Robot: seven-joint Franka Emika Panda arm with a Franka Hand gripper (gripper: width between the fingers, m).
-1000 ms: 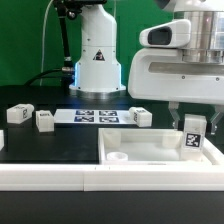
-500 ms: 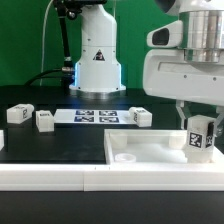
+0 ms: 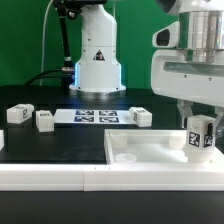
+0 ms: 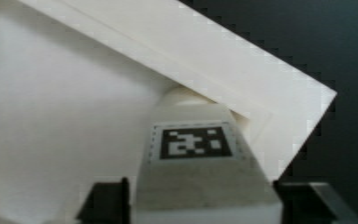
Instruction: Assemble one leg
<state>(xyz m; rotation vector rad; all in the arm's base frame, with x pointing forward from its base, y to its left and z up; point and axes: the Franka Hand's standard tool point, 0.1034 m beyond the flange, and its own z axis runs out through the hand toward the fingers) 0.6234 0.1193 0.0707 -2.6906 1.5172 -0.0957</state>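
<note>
The large white panel (image 3: 160, 152) lies at the bench's front edge, toward the exterior view's right corner. Above its near right corner, the gripper (image 3: 198, 128) pinches the tagged leg (image 3: 201, 137) upright, its foot near a corner socket (image 4: 194, 100). The risk: a slightly skewed leg could catch the socket rim and jam, or shove the panel. Three spare legs (image 3: 45, 120) sit beside the marker board (image 3: 97, 116).

No words or numbers can be read anywhere. Only black-and-white square tags show, on the legs (image 3: 201, 135) and the marker board (image 3: 95, 117).
</note>
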